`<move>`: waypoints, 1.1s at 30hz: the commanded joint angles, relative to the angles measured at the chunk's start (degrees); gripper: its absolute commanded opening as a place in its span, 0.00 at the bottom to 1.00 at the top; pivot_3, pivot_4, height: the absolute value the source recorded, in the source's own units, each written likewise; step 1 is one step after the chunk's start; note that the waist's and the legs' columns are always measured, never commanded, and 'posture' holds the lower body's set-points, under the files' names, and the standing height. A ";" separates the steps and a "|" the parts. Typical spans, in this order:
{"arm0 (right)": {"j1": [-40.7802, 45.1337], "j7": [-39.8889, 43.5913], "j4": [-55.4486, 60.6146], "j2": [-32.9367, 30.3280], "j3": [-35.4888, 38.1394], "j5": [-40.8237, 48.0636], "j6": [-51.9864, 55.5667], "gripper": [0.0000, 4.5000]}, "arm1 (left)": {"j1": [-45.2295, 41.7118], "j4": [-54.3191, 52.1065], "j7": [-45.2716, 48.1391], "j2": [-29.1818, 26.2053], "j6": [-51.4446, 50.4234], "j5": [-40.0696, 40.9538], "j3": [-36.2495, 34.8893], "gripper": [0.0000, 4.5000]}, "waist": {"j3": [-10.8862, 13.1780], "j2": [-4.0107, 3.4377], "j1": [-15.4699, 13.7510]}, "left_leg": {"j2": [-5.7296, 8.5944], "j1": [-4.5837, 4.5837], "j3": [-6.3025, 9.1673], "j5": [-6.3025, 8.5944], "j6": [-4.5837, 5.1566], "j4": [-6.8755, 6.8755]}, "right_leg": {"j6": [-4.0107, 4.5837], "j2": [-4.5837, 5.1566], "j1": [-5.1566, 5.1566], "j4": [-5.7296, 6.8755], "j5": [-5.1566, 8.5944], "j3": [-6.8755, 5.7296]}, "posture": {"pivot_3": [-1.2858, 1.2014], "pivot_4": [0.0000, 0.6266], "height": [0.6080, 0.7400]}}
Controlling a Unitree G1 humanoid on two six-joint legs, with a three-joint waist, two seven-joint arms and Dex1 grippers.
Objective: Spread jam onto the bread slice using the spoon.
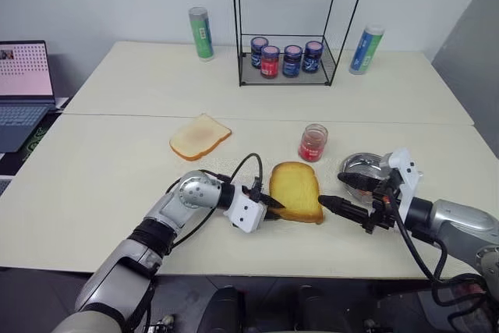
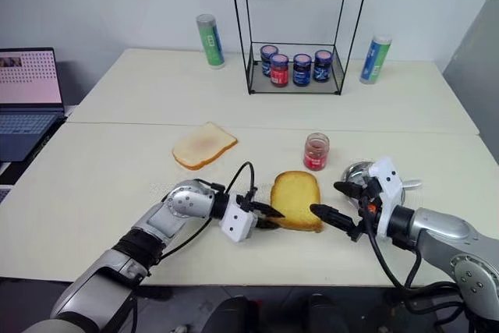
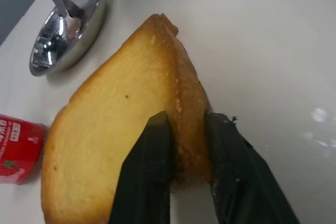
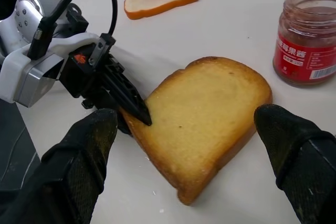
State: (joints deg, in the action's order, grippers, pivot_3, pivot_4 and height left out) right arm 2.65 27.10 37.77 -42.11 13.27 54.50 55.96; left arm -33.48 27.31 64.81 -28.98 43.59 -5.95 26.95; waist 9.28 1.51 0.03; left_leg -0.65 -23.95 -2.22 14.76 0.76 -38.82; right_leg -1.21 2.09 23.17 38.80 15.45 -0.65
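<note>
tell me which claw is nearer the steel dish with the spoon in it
Right. The right claw hangs open just beside the steel dish, on its near side. The left claw is across the bread slice from it, fingers straddling that slice's edge.

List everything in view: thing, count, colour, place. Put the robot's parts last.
bread slice: 1, golden-yellow, near table edge, between the grippers.
pale slice: 1, beige, left of and behind the bread slice.
jam jar: 1, clear with red label, lid off, behind the bread slice.
dish: 1, steel, right of the bread slice.
spoon: 1, silver, in the dish.
rack: 1, black wire, far table.
lidded jars: 4, blue lids, on the rack's bottom shelf.
cans: 2, green, either side of the rack.
laptop: 1, open, far left.
left gripper: fingers astride the bread slice's edge.
right gripper: open, facing the bread slice.
</note>
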 commanded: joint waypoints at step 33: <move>14.09 -12.03 -52.12 11.97 21.88 -3.30 -8.25 1.00 | 1.90 -47.14 -15.37 2.26 -74.18 32.71 -11.14 0.80 | -0.06 -0.40 0.52 | -0.09 0.16 -0.10 -0.02 -0.01 0.01 | -0.06 -0.63 -0.03 0.08 0.06 0.34 | 0.52 0.24 1.00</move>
State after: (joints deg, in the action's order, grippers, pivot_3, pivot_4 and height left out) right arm 14.53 14.43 -10.97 -29.61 34.34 51.72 49.30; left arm -31.19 -18.10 49.46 -26.69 -30.77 26.78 17.52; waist 9.22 1.11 0.55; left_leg -0.76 -23.79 -2.35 14.74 0.74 -38.82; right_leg -1.27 1.43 23.14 38.88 15.50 -0.28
